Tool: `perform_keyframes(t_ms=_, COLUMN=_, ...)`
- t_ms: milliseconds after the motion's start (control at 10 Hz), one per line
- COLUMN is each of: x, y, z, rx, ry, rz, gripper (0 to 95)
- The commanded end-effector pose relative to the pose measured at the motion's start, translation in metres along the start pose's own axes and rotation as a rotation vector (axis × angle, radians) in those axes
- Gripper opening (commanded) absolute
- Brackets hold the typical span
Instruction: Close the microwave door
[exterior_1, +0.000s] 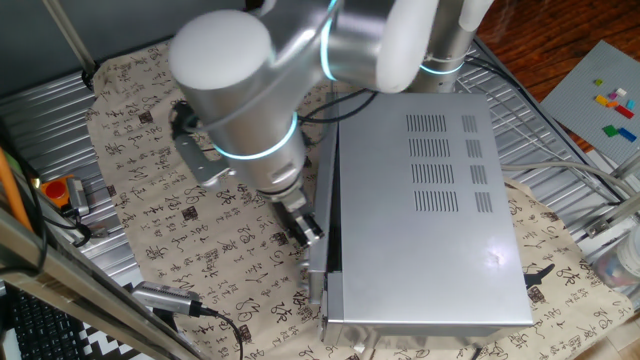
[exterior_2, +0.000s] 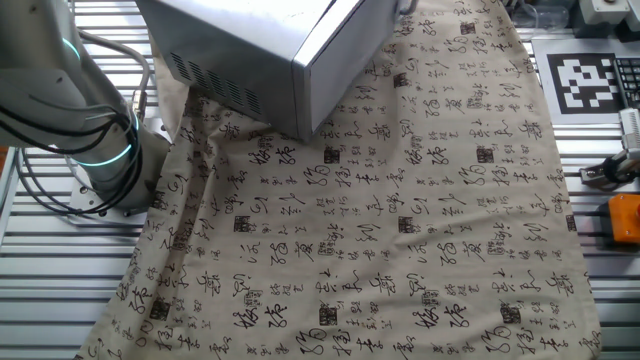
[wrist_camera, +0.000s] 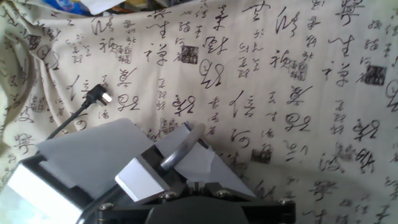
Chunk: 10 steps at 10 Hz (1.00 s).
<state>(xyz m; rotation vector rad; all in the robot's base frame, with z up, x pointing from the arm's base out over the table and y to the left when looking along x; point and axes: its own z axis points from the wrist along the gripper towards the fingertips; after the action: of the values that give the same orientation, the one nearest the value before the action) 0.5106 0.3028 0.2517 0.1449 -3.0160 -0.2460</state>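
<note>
The microwave (exterior_1: 430, 190) is a large silver-grey box with vent slots on top, standing on the patterned cloth. Its rear corner shows in the other fixed view (exterior_2: 290, 40). The microwave door (exterior_1: 328, 200) is a thin panel along the box's left side, almost flat against it with a narrow dark gap between. My gripper (exterior_1: 303, 226) is at the door's outer face, about midway along it, and its dark fingers look shut and empty. In the hand view the fingers (wrist_camera: 186, 140) point at bare cloth, and the door shows beside them at the bottom.
A black cable with a plug (wrist_camera: 98, 96) lies on the cloth left of the gripper. A silver connector with its cable (exterior_1: 165, 297) and an orange part (exterior_1: 60, 190) lie at the left. A grey baseplate with bricks (exterior_1: 600, 90) is at the far right. My arm base (exterior_2: 95, 150) stands beside the microwave.
</note>
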Motion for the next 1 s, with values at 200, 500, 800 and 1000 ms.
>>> perform_keyframes(t_ms=200, x=0.009, y=0.009, z=0.005, rx=0.004, ry=-0.005, rz=0.019, gripper=0.0)
perform_keyframes(t_ms=500, x=0.012, y=0.011, z=0.005, rx=0.000, ry=-0.008, rz=0.043, gripper=0.0)
perform_keyframes(t_ms=800, x=0.014, y=0.012, z=0.004, rx=-0.017, ry=0.004, rz=0.071, gripper=0.0)
perform_keyframes(t_ms=1000, x=0.016, y=0.013, z=0.004, rx=-0.013, ry=-0.004, rz=0.060, gripper=0.0)
